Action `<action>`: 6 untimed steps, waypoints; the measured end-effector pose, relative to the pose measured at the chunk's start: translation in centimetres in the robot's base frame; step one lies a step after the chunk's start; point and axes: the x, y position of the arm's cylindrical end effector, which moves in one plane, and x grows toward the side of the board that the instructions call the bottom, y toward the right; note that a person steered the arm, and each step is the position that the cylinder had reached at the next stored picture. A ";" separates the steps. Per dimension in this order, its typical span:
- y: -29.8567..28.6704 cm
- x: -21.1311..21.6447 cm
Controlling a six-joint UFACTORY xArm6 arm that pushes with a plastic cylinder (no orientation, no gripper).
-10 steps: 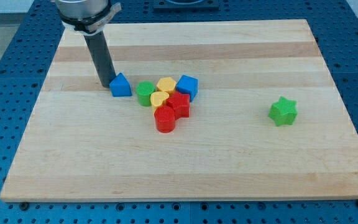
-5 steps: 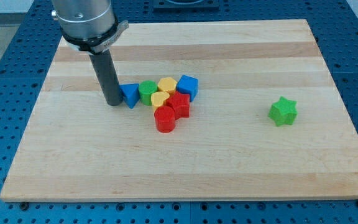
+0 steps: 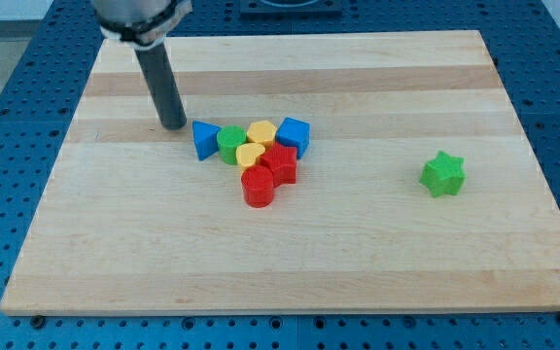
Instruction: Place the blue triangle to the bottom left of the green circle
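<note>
Jaws are none: only my tip, rod upright, its top cut off, just left of the blue triangle, which touches the green circle on the worktop.

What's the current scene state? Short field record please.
tip: my tip sits up-left of the blue triangle, not touching
blue triangle: against the left side of the green circle
cluster: yellow blocks, red blocks, blue cube
apart: green star at the view's right
goal: not yet met
</note>
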 end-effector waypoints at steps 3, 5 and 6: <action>2.9 -0.7; 3.1 0.6; 3.1 1.8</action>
